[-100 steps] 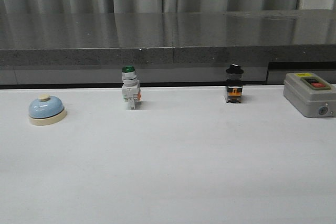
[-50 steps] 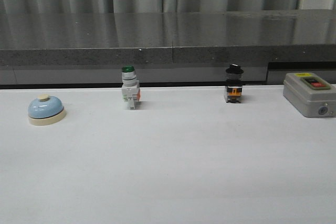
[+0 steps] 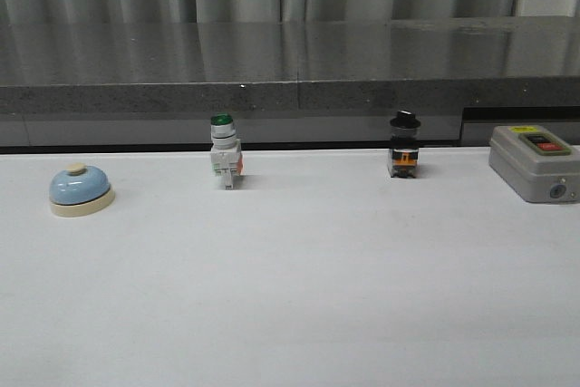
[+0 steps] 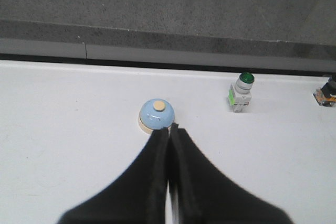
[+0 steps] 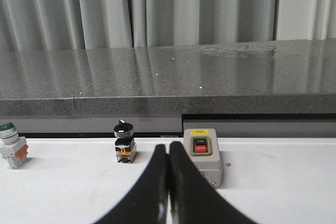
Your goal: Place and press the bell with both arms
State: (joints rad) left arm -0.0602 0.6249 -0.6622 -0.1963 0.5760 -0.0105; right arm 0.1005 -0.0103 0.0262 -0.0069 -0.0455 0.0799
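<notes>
The bell (image 3: 81, 191), light-blue dome on a cream base with a cream button, stands on the white table at the far left. It also shows in the left wrist view (image 4: 156, 117), just beyond the tips of my left gripper (image 4: 168, 128), which is shut and empty. My right gripper (image 5: 168, 145) is shut and empty, with the black-knobbed switch and a grey box beyond it. Neither arm shows in the front view.
A green-capped white switch (image 3: 224, 163) and a black-knobbed switch (image 3: 404, 146) stand near the table's back edge. A grey on/off box (image 3: 535, 162) sits at the back right. A dark stone ledge (image 3: 290, 70) runs behind the table.
</notes>
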